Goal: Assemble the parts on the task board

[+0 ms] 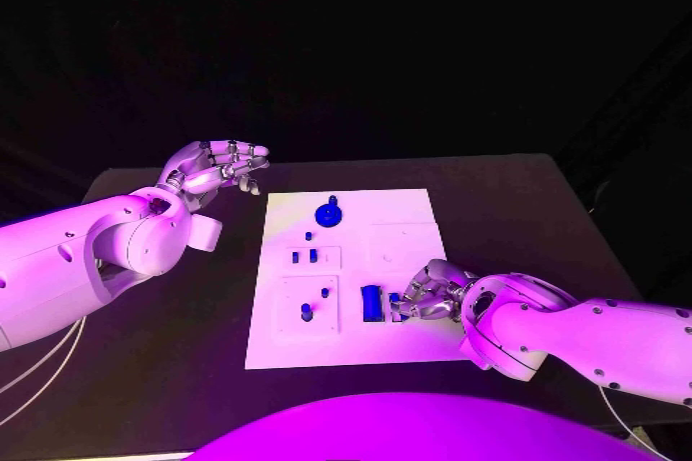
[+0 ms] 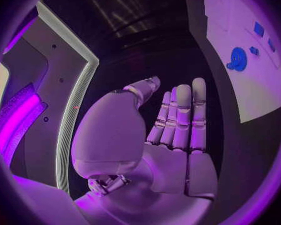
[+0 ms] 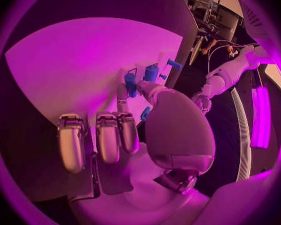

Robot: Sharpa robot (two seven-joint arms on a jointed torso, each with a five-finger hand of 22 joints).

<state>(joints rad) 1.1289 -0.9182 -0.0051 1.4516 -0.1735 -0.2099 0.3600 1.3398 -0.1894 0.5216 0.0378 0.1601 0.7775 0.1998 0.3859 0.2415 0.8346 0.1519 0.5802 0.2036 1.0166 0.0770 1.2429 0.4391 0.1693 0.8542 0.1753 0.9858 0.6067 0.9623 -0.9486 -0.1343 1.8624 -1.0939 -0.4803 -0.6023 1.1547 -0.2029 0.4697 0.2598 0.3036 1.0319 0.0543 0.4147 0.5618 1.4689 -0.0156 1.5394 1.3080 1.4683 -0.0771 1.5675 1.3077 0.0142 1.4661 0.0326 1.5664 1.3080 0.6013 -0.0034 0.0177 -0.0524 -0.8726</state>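
Note:
The white task board (image 1: pixel 346 341) lies in the middle of the black table. A round blue part (image 1: pixel 329 216) sits near its far edge, also seen as the round part (image 2: pixel 238 59). Small blue parts (image 1: pixel 304 256) stand in the board's left sockets, and a taller blue block (image 1: pixel 372 303) stands near the right hand. My right hand (image 1: pixel 430 291) hovers over the board's right side, fingers curled, with a small blue part (image 1: pixel 394 305) between thumb and fingers; the same part (image 3: pixel 145 114) peeks out beside the thumb. My left hand (image 1: pixel 216 166) hovers off the board's far left corner, fingers extended, holding nothing.
The black table (image 1: pixel 173 311) extends on both sides of the board. The board's edge (image 2: pixel 253 100) lies to one side of the left hand (image 2: pixel 172 135). Upright blue parts (image 3: pixel 152 72) stand just beyond the right hand's fingertips (image 3: pixel 123 105).

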